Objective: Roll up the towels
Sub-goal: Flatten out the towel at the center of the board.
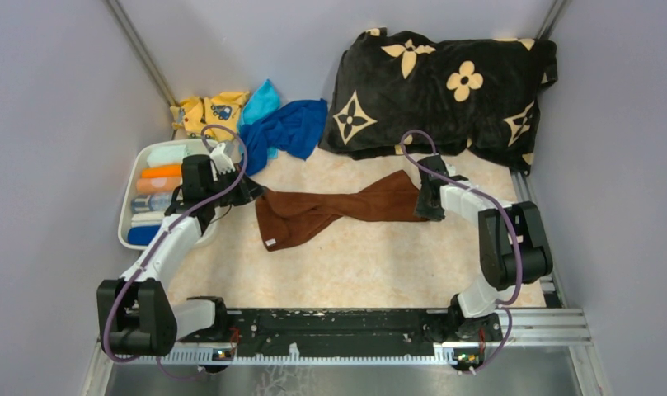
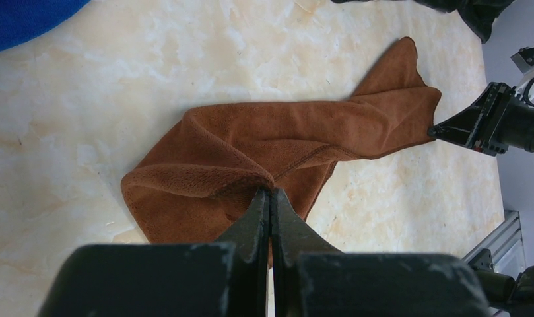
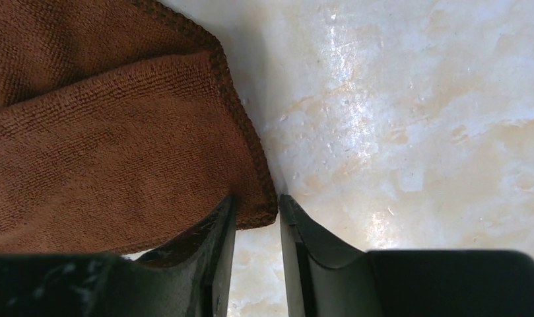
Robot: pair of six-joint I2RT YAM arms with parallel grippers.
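The brown towel lies twisted lengthwise across the middle of the table, between the two grippers. My left gripper is shut on a fold at the towel's left end; from above it sits at that end. My right gripper is at the towel's right end; its jaws stand a narrow gap apart with the towel's hemmed corner between the tips. The dark blue towel and the light cyan towel lie crumpled at the back left.
A white basket with several rolled cloths stands at the left, beside the left arm. A yellow printed cloth lies in the back left corner. A big black flowered pillow fills the back right. Grey walls enclose the table.
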